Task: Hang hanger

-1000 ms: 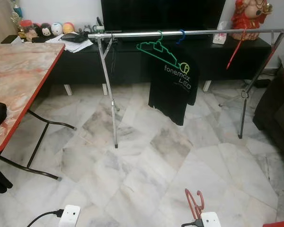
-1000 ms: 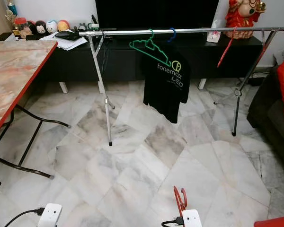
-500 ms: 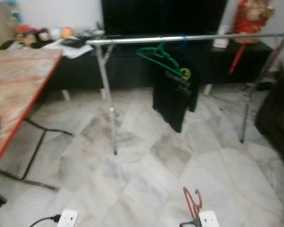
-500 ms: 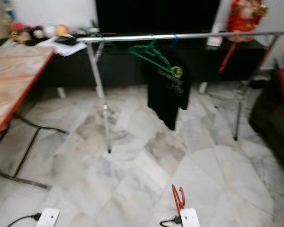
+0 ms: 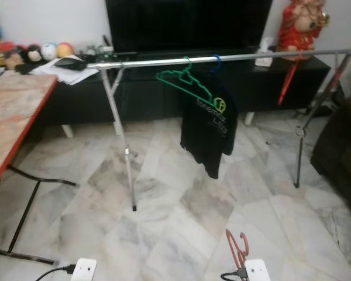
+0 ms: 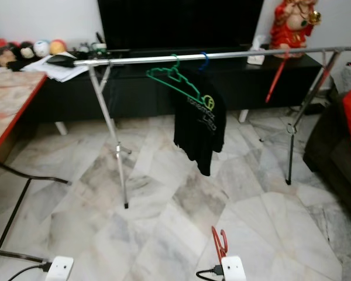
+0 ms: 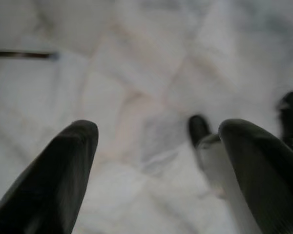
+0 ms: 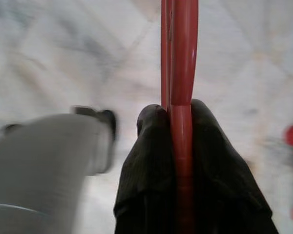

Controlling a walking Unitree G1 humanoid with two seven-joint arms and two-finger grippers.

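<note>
The right wrist view gives what the head views cannot: the right tool (image 8: 178, 117) has its two black fingers (image 8: 151, 161) pressed together on the red hanger (image 8: 180, 58), whose flat shaft runs up between them over pale marble floor (image 8: 63, 44). From the head, that hanger (image 5: 237, 249) appears as a red hook rising low in the scene, just above the white wrist block of the right arm (image 5: 256, 270).

The left wrist view shows the left tool (image 7: 156, 146) with its fingers (image 7: 63, 170) spread wide apart and nothing between them, pointing at the floor beside a blurred silver leg of the robot.

The head views carry the wider room. A silver rail (image 5: 222, 57) spans the scene on folding legs, well ahead of the robot. On it hang a green hanger (image 5: 184, 79), empty and tilted, and just beside it a black T-shirt (image 5: 209, 129) on a blue hook. Another red hanger (image 5: 289, 76) dangles nearer the rail's far right end. Bare rail lies between the left leg and the green hanger, and between the shirt and that red hanger. A marble-patterned tabletop (image 5: 11, 123) with a red edge stands to the left; a dark sofa (image 5: 339, 152) borders the right. Open floor (image 5: 175, 222) stretches between robot and rail.
</note>
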